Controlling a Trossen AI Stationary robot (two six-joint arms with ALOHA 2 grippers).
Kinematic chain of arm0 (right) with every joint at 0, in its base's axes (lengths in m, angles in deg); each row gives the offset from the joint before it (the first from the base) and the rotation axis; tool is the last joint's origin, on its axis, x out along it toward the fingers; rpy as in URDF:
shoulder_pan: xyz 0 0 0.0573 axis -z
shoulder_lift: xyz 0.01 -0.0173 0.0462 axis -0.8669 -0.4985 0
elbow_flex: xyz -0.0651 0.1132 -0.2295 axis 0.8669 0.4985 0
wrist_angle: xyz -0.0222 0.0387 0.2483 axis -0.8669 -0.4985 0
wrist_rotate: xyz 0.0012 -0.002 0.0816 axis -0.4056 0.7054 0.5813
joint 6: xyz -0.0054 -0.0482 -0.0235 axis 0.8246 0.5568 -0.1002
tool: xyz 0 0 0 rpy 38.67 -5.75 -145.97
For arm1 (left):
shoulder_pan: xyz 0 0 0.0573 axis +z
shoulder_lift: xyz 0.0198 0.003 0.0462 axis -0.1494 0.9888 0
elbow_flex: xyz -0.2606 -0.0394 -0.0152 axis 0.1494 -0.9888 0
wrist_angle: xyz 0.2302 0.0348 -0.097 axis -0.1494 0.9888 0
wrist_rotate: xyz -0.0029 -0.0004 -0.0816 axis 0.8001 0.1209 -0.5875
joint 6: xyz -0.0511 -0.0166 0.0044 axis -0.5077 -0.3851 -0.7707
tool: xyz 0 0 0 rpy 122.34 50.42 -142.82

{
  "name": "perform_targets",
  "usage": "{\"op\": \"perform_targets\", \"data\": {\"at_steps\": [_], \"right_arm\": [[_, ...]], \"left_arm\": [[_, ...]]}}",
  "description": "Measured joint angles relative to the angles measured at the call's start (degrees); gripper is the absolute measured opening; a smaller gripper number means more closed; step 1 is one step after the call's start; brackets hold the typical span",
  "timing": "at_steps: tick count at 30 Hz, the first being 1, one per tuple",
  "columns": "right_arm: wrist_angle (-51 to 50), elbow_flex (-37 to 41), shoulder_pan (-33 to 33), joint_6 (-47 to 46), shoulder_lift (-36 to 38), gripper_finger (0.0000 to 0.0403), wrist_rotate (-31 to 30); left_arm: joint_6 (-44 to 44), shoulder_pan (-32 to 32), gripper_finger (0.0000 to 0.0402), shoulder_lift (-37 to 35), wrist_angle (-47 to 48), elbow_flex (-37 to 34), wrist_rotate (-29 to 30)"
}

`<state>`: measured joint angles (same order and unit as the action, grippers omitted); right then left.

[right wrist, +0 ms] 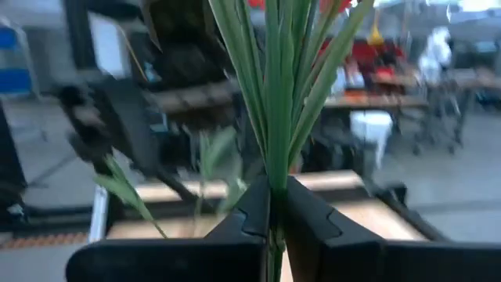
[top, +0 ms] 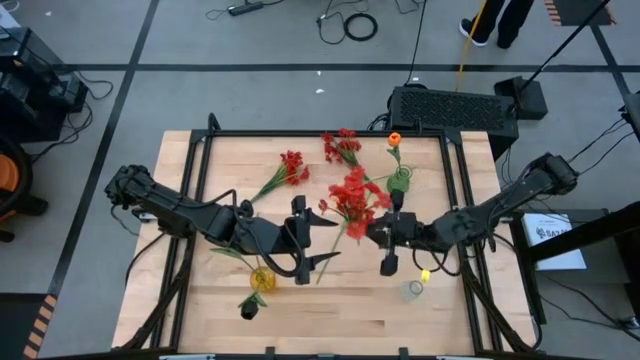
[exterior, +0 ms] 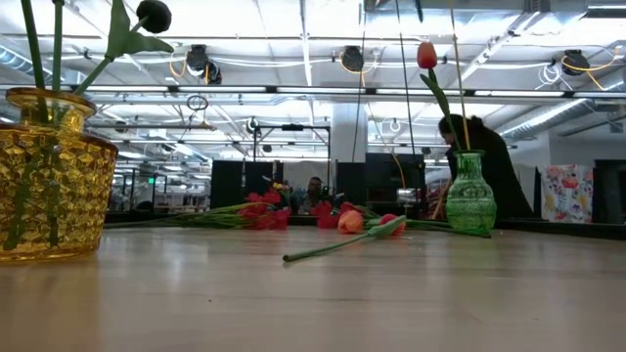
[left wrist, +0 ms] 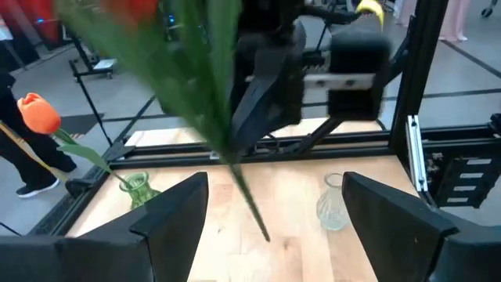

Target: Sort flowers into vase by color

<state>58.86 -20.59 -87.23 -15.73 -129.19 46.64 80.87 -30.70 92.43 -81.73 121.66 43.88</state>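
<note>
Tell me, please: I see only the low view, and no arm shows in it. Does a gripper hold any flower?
Observer: Yes. The right gripper is shut on the green stems of a red flower bunch.
Operator: And the left one?
Observer: The left gripper is open and holds nothing; its fingers face that bunch's stems.
Operator: Is there a third vase?
Observer: Yes, a clear vase, empty, stands near the right arm.

A faceted amber-yellow glass vase (exterior: 49,176) holds a black bloom (exterior: 154,15); a ribbed green glass vase (exterior: 470,193) holds an orange tulip (exterior: 426,55).
</note>
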Motion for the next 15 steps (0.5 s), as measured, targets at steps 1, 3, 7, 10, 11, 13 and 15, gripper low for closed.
{"op": "perform_targets", "data": {"at_steps": [1, 3, 7, 10, 11, 13, 15], "right_arm": [[2.9, 0.0, 0.0, 1.7, -0.6, 0.0013, 0.9], [8.6, 0.0, 0.0, 4.6, -2.3, 0.0013, 2.9], [20.0, 0.0, 0.6, 9.9, -6.7, 0.0013, 9.6], [26.2, 0.0, 0.8, 11.8, -9.4, 0.0013, 11.2], [27.7, 0.0, 1.0, 11.9, -10.0, 0.0013, 11.2], [29.1, 0.0, 1.5, 12.0, -10.7, 0.0013, 11.2], [29.0, 0.0, 2.1, 12.0, -11.0, 0.0013, 11.2]], "left_arm": [[0.0, 0.0, 0.0302, 0.0, 0.0, 0.0, -0.1], [-0.1, 0.1, 0.0302, 0.4, -0.8, 0.0, -0.7], [-0.7, 0.4, 0.0302, 0.8, -2.1, 0.0, -1.1], [-1.5, 1.1, 0.0302, 1.1, -2.4, 0.0, -1.9], [-1.5, 1.2, 0.0302, 1.2, -2.3, 0.0, -2.1], [-1.5, 1.2, 0.0302, 1.2, -2.2, 0.0, -2.3], [-1.5, 1.4, 0.0302, 1.2, -2.5, 0.0, -2.5]]}}
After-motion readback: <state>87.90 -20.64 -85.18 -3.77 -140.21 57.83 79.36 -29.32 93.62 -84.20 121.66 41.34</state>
